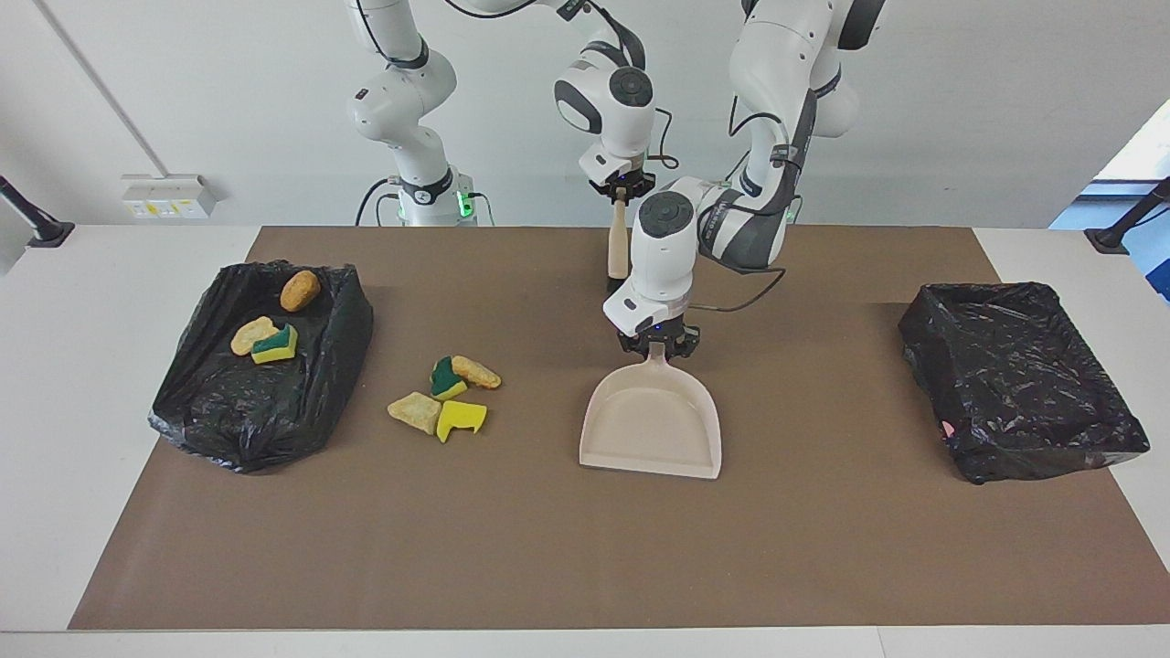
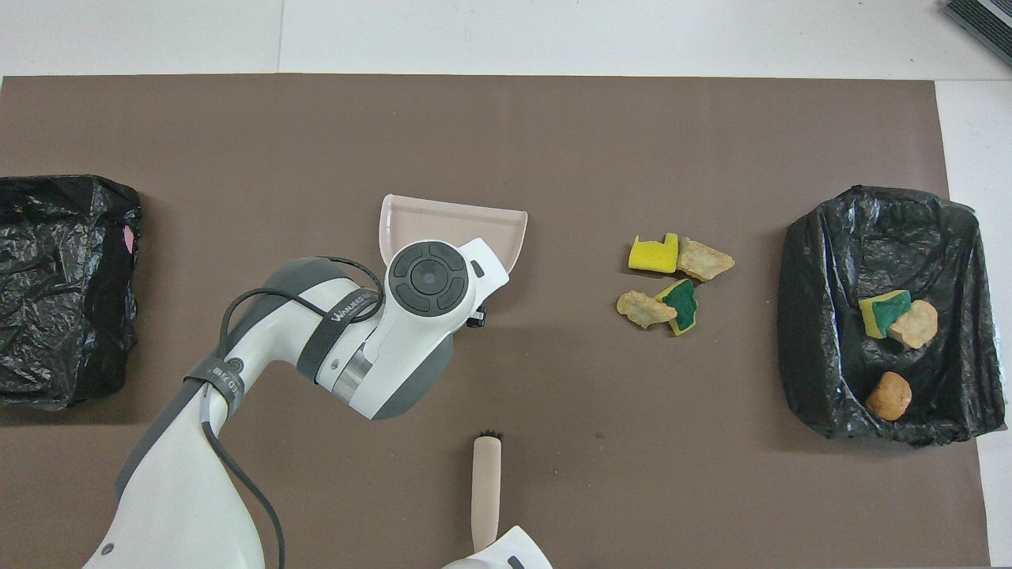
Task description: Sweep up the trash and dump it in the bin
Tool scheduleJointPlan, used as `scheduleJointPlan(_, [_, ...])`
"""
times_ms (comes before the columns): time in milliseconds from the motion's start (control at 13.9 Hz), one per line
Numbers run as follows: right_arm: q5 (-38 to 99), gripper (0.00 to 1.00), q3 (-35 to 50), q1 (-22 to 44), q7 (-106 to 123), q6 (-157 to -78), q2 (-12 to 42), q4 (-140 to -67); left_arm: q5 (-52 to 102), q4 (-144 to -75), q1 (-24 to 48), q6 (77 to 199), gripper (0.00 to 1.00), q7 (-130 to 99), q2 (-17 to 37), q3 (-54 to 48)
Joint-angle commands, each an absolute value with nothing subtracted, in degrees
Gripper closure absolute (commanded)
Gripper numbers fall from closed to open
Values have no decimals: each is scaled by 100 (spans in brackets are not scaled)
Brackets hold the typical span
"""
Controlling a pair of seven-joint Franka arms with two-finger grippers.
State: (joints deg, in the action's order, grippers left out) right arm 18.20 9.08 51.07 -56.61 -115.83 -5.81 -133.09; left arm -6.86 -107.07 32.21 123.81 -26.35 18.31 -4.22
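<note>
Four small yellow, green and tan trash scraps [image 1: 444, 395] beside dustpan [image 1: 651, 429].

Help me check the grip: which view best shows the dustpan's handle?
The facing view: the dustpan's handle rises from the pan into the left gripper, shut on it. In the overhead view the left arm's wrist covers the handle; only the dustpan tray shows.

This was a robotics lab. Three white robot arms [image 1: 402, 100] stood bolted at the top of the frame, cables trailing from them, against a bare white wall [image 1: 960, 110]. The white tabletop [image 1: 110, 384] carried a plain brown mat [image 1: 585, 548] with staged props laid out on it. A socket box [image 1: 167, 196] sat at the upper left, and black camera mounts [image 1: 32, 219] clamped the tabletop's upper corners.
</note>
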Motion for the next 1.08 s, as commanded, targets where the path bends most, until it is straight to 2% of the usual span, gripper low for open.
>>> scheduleJointPlan(0, [1644,100,923,4459,-5074,-10454,-1623,-13403,-939,-10696,3165,12121,100,-2628,1566,-387])
scheduleJointPlan(144, [1364,100,923,3826,-4433,-9549,-1994,-13264,-1028,-10766,3032,11858,100,-1851,1389,-396])
scheduleJointPlan(359, [977,100,896,2598,-3178,-8493,-2092,-12693,-1028,-11054,2918,11803,100,-1125,1240,-404])
scheduleJointPlan(431, [715,100,905,2088,-2616,-8351,-2074,-12535,-1028,-11292,2883,11917,100,-881,1135,-404])
scheduleJointPlan(575, [-14,100,940,1331,-1736,-8550,-1838,-12437,-1011,-11504,2839,12320,100,-47,1107,-404])
scheduleJointPlan(646, [-279,100,923,1023,-1323,-8761,-1654,-12341,-1019,-11505,2804,12461,93,34,1134,-404])
scheduleJointPlan(718, [-655,100,923,750,-962,-8850,-1339,-12122,-1011,-11505,2804,12550,80,61,1160,-413])
scheduleJointPlan(862, [-1464,100,949,545,-739,-8921,-514,-11429,-932,-11522,2795,12595,62,53,1186,-422])
scheduleJointPlan(934, [-1764,100,949,536,-677,-9060,-110,-11156,-836,-11522,2795,12656,45,53,1195,-413])
scheduleJointPlan(1006, [-1941,100,932,510,-642,-9323,147,-11058,-774,-11522,2786,12726,42,53,1195,-413])
